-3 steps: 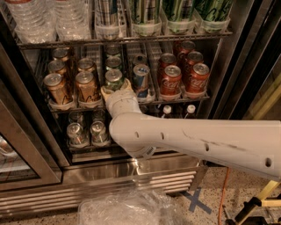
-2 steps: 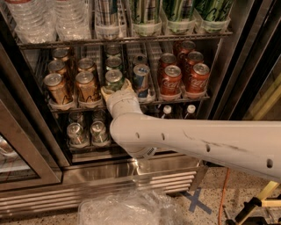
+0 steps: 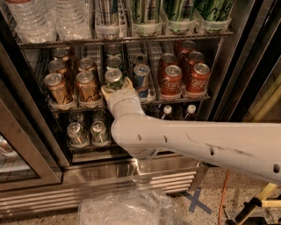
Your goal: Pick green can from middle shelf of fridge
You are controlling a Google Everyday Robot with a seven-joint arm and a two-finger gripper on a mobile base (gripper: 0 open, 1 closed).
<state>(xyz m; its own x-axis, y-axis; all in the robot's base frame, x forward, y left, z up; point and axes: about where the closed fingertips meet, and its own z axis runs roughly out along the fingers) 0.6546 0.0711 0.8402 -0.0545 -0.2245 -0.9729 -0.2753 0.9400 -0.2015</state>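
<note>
Observation from the floor, in front of the open fridge (image 3: 109, 178).

1. Position of target. The green can (image 3: 113, 77) stands upright at the front of its lane on the middle shelf (image 3: 198, 97). Gold cans (image 3: 55, 86) are just beside it on one side and a blue-and-silver can (image 3: 141, 76) on the other. The red cans (image 3: 171, 79) sit further along the same rack.

2. Position of tool. The tool (image 3: 117, 87) is inside the cabinet at the can, with its pale body right below and against the can's lower half. The white arm (image 3: 197, 140) reaches in from the lower right, across the front of the bottom rack.

3. State of tool. Whether it is apart or clamped on the can cannot be told from where I stand.

4. Step in hand. Judged to be the grasp itself: the reach looks complete and the can is not yet lifted off the shelf.

5. Next move. This calls for a slight lift and a straight pull outward along the lane.

6. Risk. The neighbouring cans stand close, so any sideways drift on withdrawal could tip them. The rack of tall striped cans (image 3: 179, 12) above limits how high the can may be raised.
</note>
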